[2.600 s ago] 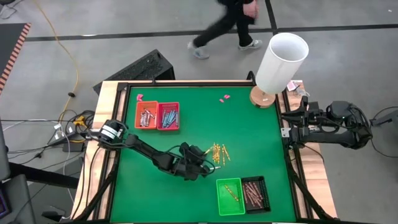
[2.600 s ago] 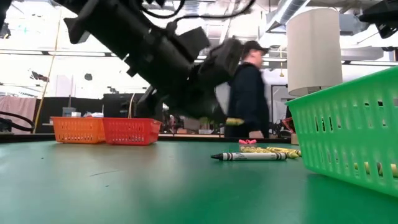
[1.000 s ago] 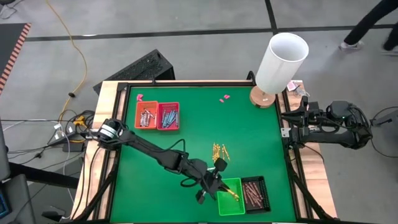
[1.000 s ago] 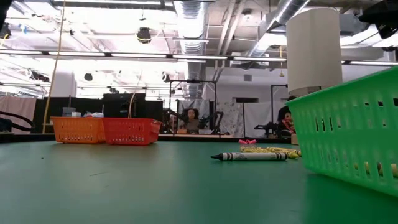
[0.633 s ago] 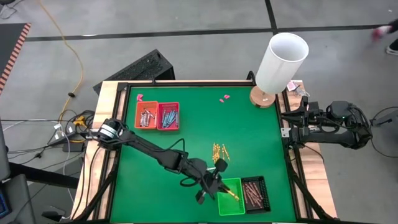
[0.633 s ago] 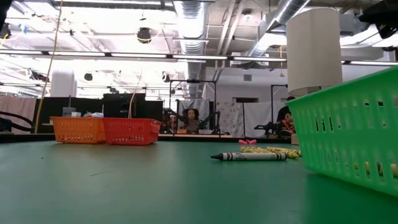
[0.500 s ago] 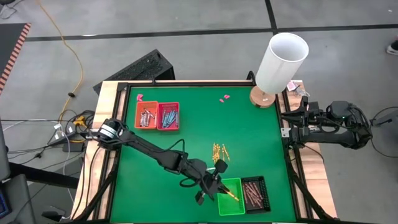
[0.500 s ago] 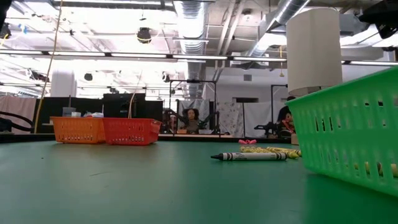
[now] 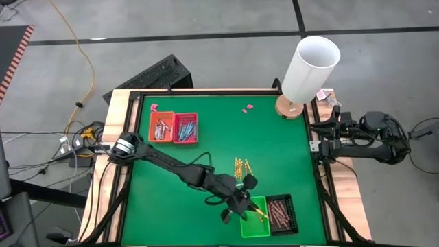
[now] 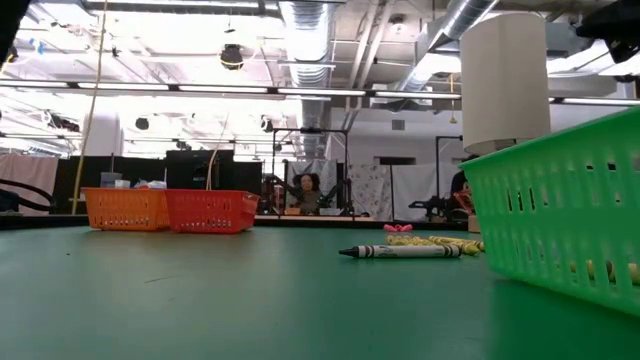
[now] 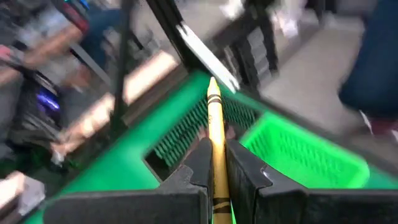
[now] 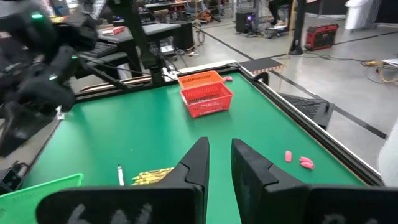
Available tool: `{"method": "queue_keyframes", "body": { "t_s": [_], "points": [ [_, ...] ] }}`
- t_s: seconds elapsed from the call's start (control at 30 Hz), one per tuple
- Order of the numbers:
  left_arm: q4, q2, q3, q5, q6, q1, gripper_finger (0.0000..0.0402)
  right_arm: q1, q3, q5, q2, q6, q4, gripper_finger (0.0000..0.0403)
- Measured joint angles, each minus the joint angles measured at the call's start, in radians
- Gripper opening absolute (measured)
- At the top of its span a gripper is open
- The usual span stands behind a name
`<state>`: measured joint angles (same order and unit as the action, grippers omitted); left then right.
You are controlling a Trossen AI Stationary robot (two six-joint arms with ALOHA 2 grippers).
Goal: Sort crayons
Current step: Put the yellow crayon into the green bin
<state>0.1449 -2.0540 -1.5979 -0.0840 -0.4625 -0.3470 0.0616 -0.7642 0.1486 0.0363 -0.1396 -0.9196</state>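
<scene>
Yellow crayon (image 11: 215, 127) clamped in your left gripper (image 11: 216, 163) — centre it over the green tray (image 9: 255, 218) just ahead, then release low.

The left arm reached long across the table, its left hand (image 9: 241, 204) pinched shut near the front edge. The right hand (image 12: 219, 163) sat parked at the right side, fingers slightly parted.

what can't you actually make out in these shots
- Green tray: in the high view the left hand covers part of it, hiding what lies beneath.
- Yellow crayon in the left hand: left wrist view is motion-blurred, so its label is unreadable.
- Loose yellow crayons: too small in the high view to count.
- Black tray: out of the low view.
</scene>
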Motion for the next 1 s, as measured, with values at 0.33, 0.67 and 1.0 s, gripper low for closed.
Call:
{"method": "queue_keyframes", "body": {
  "t_s": [0.33, 0.67, 1.0],
  "points": [
    [-0.36, -0.155, -0.307, -0.058, -0.089, 0.007, 0.0012, 0.0, 0.001, 0.021, 0.0, -0.011, -0.003, 0.0068],
    [-0.393, -0.233, -0.297, -0.101, -0.159, -0.006, 0.0012, 0.0, 0.001, 0.021, 0.0, -0.01, -0.004, 0.0068],
    [-0.355, -0.304, -0.301, -0.094, -0.184, -0.002, 0.0023, 0.0, 0.0, 0.021, 0.0, -0.01, -0.004, 0.0068]
  ]
}}
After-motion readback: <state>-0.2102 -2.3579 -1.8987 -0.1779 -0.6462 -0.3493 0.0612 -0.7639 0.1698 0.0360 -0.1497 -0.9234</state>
